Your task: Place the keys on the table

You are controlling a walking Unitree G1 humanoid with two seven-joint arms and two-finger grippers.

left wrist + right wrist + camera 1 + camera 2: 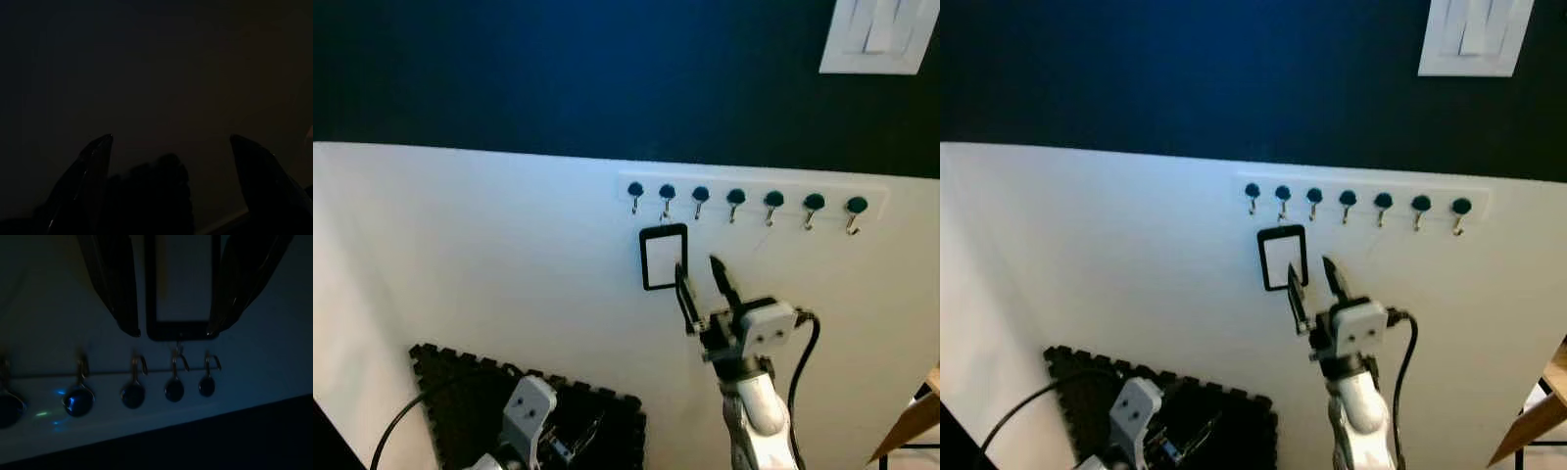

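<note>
The key tag (663, 258), a black rectangular frame, is hung from the second hook of the hook rail (744, 201); the right gripper (702, 284) is raised just below the rail, fingers spread, straddling the tag's right edge; the left gripper (171, 147) is held low, well below the rail, fingers spread.

Silver right arm (759, 411) with white boxy wrist, looping black cable (800, 367), and long black-fingered right hand (701, 287).

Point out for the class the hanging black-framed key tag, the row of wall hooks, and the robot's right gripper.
Black-framed key tag (663, 258): left eye view, on its pale centre panel.
Row of wall hooks (735, 198): left eye view, on the dark knob of the middle hook.
Right gripper (702, 284): left eye view, midway between its open fingertips.
</note>
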